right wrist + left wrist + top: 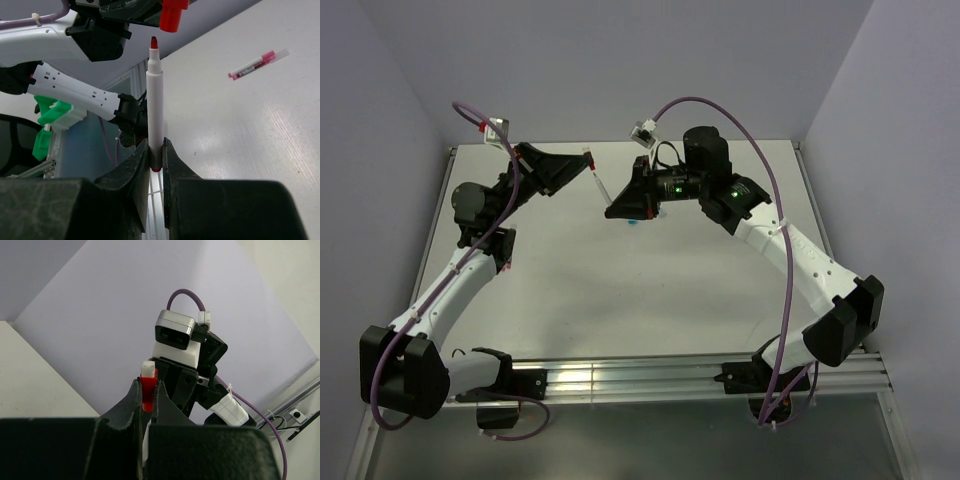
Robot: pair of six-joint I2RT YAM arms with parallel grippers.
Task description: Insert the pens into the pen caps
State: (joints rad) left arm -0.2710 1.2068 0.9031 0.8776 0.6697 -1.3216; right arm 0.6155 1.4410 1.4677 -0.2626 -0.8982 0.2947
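Note:
My right gripper (156,150) is shut on the lower end of a white pen (154,105), which stands straight out from it with its red tip bare. Just beyond that tip hangs a red pen cap (172,15), a small gap between them. My left gripper (148,385) is shut on this pen cap (148,392), and a white bit shows past its far end. From above, the left gripper (582,162) and right gripper (613,208) face each other over the table's far middle, with the pen (600,185) slanting between them.
A second pen (257,62), pink and red with a clear end, lies flat on the white table (260,130). A small light blue piece (638,218) shows on the table under the right gripper. Purple cables arch over both arms.

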